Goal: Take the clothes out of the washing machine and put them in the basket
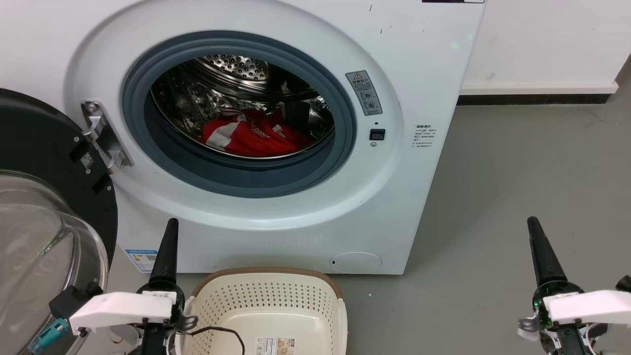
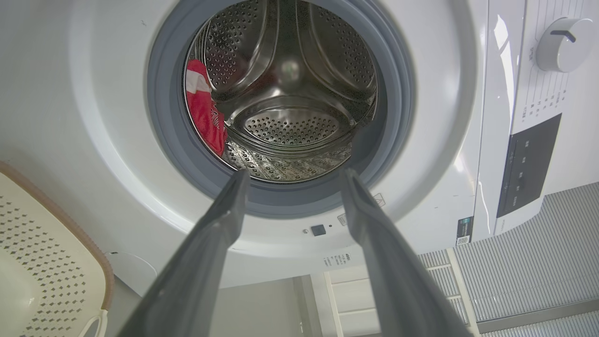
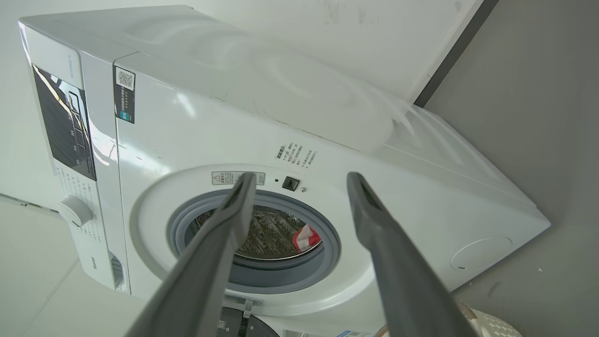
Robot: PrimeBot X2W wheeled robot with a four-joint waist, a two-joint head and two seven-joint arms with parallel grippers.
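Red clothes (image 1: pixel 251 135) lay in the drum (image 1: pixel 236 66) of the washer (image 1: pixel 296 236), door (image 1: pixel 49 148) swung wide. Basket (image 1: pixel 266 296) stood just in front of it on the floor. Left gripper (image 2: pixel 295 174) and right gripper (image 3: pixel 302 177) were both spread apart, holding and touching nothing. Warning sticker (image 1: pixel 364 92) on the washer front, text unreadable.
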